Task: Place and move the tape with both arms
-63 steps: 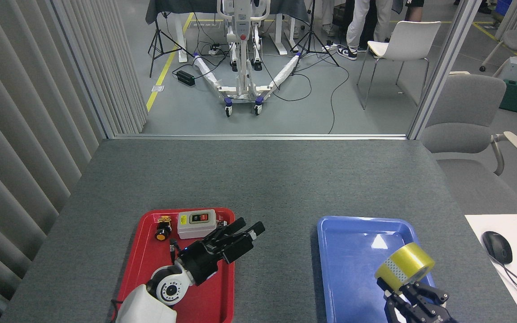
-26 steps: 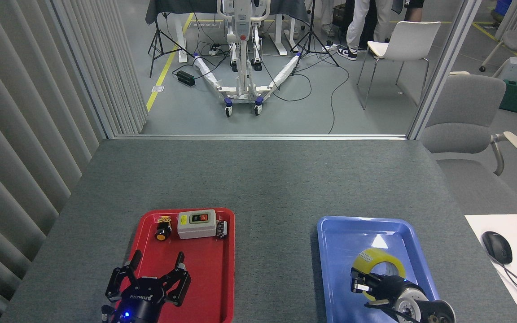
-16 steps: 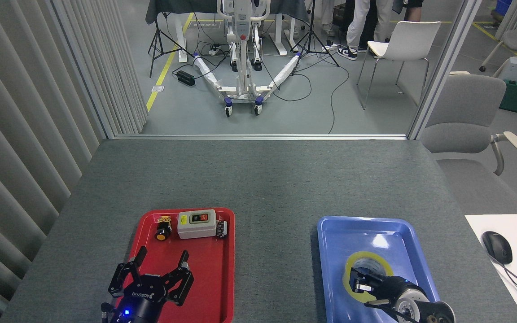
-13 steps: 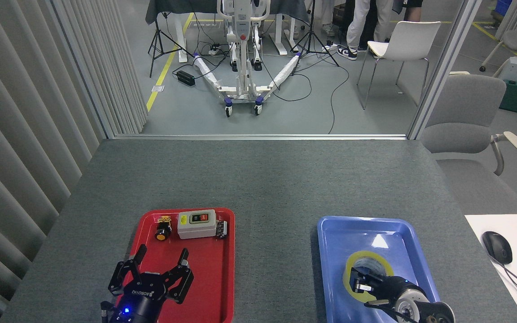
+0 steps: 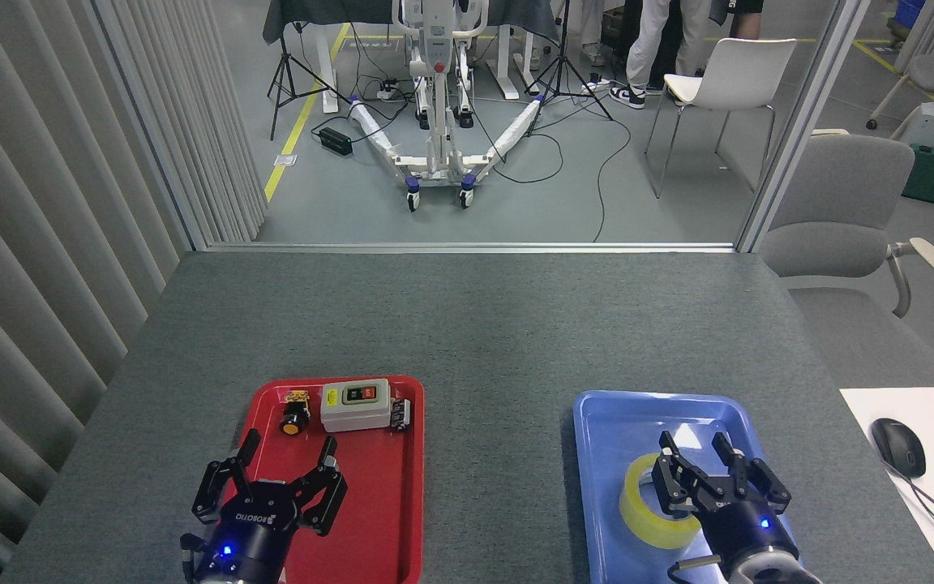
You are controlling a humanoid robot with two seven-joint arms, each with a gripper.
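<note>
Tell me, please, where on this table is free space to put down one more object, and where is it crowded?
Free: the grey table beyond both trays, and the strip between the red tray and blue tray. Crowded: the red tray's far end, with the switch box, and the blue tray's near half, with the tape.

red tray (image 5: 402, 519): grey switch box (image 5: 355, 404), yellow-black button (image 5: 295, 422) | blue tray (image 5: 637, 414) | mouse (image 5: 898, 446), probably

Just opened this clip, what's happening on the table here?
The tape lies flat in the blue tray. The right tool sits just above it with its fingers spread, gripping nothing. The left tool hovers open over the red tray, short of the grey switch box.
</note>
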